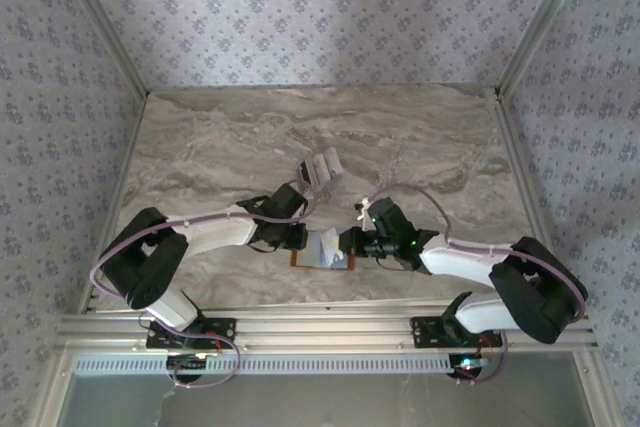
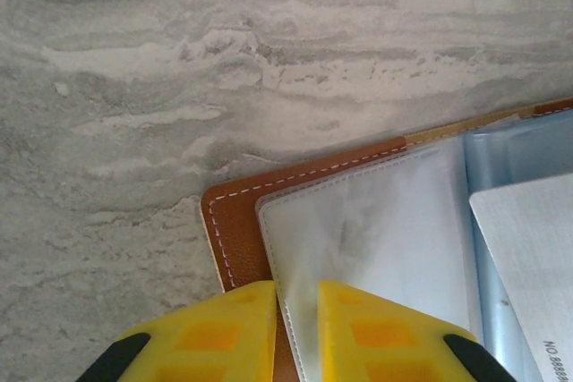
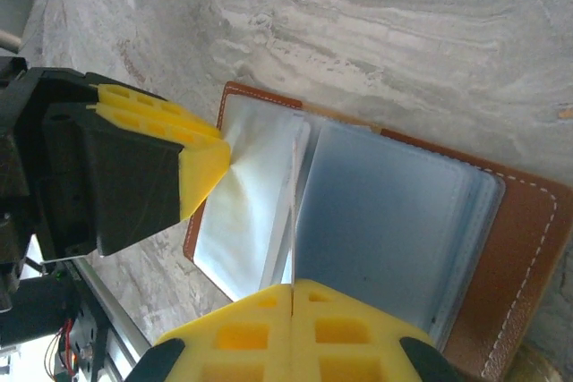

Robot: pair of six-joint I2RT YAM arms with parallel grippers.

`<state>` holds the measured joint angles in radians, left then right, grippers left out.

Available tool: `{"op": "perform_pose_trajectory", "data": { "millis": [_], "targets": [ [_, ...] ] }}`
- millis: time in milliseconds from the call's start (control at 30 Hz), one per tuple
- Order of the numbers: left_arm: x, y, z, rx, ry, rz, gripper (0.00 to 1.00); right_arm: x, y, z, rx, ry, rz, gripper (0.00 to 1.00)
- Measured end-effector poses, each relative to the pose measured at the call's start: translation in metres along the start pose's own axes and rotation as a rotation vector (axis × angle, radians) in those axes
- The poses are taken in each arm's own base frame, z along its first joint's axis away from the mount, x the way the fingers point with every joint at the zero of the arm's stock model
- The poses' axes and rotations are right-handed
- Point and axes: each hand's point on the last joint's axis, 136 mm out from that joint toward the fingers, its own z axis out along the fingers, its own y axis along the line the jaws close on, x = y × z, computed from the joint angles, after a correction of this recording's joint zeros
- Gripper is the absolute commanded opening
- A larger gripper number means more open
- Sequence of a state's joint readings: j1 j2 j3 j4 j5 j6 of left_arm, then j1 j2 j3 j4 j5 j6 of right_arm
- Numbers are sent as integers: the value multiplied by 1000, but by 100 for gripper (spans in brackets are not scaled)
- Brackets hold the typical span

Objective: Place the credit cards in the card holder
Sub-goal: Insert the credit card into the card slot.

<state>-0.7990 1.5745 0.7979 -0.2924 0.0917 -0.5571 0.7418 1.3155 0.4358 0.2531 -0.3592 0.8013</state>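
While pressing on a clear sleeve (image 2: 358, 248) of the open holder (image 2: 235, 239), near the front worktop (image 1: 250, 137) edge, with narrowed left fingers (image 2: 215, 333), presents one card (image 2: 528, 257), clamped in closed right fingers (image 3: 242, 337), at that sleeve. Not seated yet; judged early, with more cards (image 1: 322, 165) lying well behind.

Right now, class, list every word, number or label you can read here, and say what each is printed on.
"NO.8888": along the edge of the pale card over the open card holder, left wrist view; further digits are cut off.
The loose credit cards in the top view: too small to read.
No other text.
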Motion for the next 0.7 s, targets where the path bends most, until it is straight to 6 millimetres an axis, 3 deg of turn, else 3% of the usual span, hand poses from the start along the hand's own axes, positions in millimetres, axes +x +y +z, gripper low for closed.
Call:
{"op": "perform_pose_trajectory", "data": {
  "millis": [233, 700],
  "targets": [
    [0, 0, 0, 0, 0, 0, 18, 5, -1, -2, -8, 12, 17, 0],
    [0, 0, 1, -2, 1, 1, 18, 14, -11, 12, 1, 75, 51, 0]
  ]
}}
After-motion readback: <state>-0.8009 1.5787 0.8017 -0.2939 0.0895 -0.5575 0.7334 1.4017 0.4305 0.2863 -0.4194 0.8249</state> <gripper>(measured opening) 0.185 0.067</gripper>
